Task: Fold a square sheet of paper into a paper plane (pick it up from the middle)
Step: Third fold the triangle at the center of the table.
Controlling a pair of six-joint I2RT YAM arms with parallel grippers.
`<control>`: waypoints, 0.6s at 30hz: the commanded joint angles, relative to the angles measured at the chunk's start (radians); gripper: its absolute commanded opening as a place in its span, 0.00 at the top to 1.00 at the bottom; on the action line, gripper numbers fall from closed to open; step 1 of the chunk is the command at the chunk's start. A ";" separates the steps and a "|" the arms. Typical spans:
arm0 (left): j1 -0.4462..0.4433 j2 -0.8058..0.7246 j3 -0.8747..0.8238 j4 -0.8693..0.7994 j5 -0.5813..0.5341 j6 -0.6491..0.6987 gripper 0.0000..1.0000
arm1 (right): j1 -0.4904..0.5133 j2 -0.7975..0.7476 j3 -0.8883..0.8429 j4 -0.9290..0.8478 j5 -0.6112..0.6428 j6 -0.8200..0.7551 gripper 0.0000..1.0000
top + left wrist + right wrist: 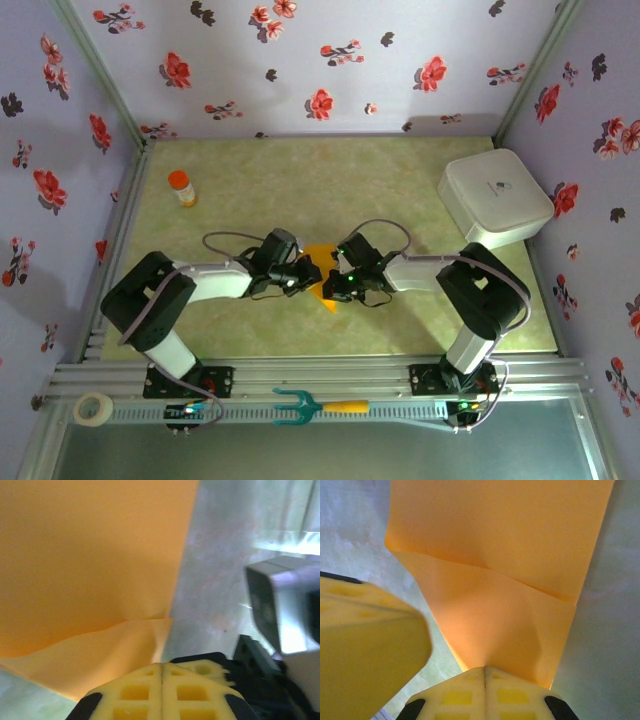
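The square sheet of paper (322, 293) is orange-yellow and lies creased at the middle of the green table, between both grippers. In the left wrist view the paper (90, 555) has a folded flap rising toward my left gripper (162, 666), which is shut with its tips at the flap's edge; I cannot see paper between the pads. In the right wrist view the paper (495, 555) puckers up into my right gripper (485, 669), shut on it. From above, the left gripper (306, 272) and right gripper (336, 282) almost touch. A left finger (365, 645) shows beside the right tips.
A small orange-capped bottle (182, 187) stands at the back left. A white box (495, 197) sits at the back right. A teal fork with an orange handle (315, 406) and a tape roll (94, 408) lie on the front rail.
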 commanded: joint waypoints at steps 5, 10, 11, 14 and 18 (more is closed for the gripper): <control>0.024 0.024 -0.049 0.028 -0.019 0.005 1.00 | -0.007 0.019 -0.046 -0.087 0.074 0.013 0.97; 0.056 0.041 -0.069 0.039 -0.021 0.017 1.00 | -0.009 0.019 -0.051 -0.086 0.080 0.010 0.97; 0.062 0.044 -0.075 0.042 -0.021 0.018 1.00 | -0.009 0.020 -0.052 -0.089 0.079 0.008 0.97; 0.087 0.053 -0.099 0.066 -0.020 0.015 1.00 | -0.009 0.029 -0.056 -0.091 0.082 0.006 0.97; 0.115 0.047 -0.092 0.031 -0.028 0.028 1.00 | -0.009 0.033 -0.060 -0.087 0.082 0.004 0.98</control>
